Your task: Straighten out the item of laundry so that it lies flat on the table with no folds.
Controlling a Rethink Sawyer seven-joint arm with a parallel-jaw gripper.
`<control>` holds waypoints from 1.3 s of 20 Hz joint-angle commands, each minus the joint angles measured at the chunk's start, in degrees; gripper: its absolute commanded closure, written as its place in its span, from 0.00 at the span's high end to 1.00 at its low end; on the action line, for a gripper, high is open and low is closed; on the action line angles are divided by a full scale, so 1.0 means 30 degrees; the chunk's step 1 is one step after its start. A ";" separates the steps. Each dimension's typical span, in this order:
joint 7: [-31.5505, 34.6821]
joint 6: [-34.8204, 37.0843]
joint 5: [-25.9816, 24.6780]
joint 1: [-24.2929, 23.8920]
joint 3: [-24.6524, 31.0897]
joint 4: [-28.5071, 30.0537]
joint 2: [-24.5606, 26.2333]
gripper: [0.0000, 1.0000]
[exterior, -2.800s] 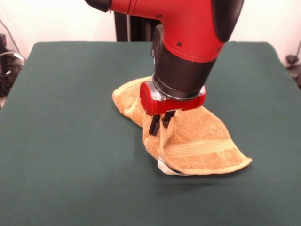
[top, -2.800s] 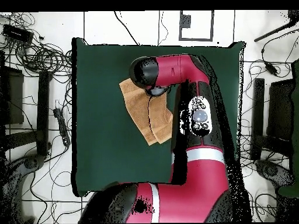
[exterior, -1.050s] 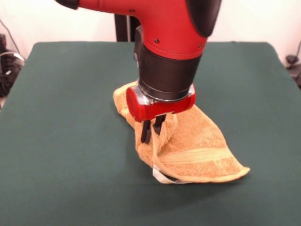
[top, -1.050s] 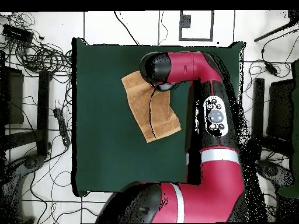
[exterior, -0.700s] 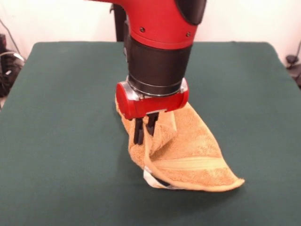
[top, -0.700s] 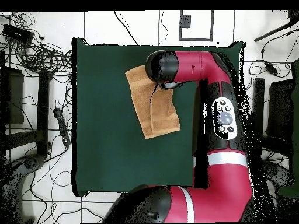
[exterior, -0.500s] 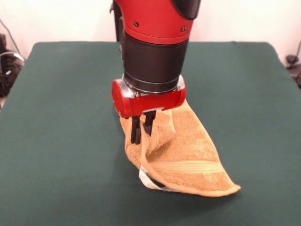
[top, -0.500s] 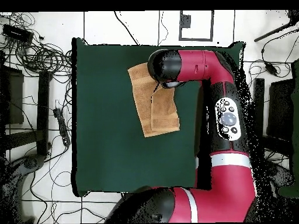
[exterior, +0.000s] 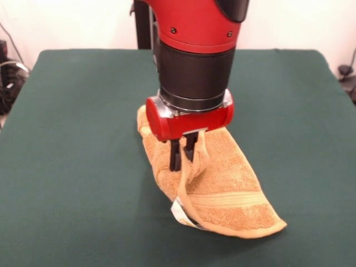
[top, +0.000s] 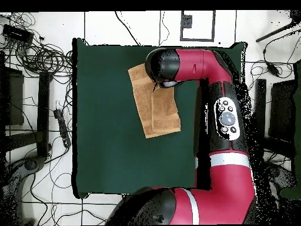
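Towel [exterior: 222, 183]: golden-orange terry, on green counter [exterior: 72, 167], mid-counter, still doubled lengthwise; white tag [exterior: 181, 213] at the near end.
Tool [exterior: 183, 158]: nearly closed, pinching a raised fold of the towel's upper layer.
Change: over the last second the tool swung sideways and partly back, dragging the towel round; the fold remains, so flattening is unfinished.
Containers: none seen.
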 commanded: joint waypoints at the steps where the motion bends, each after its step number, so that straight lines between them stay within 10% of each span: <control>1: -0.4272 0.2482 0.0702 -0.0077 0.2436 0.1218 0.0851 0.00; 26: -0.5447 0.2817 0.0309 -0.0953 0.3707 0.1128 0.0901 0.00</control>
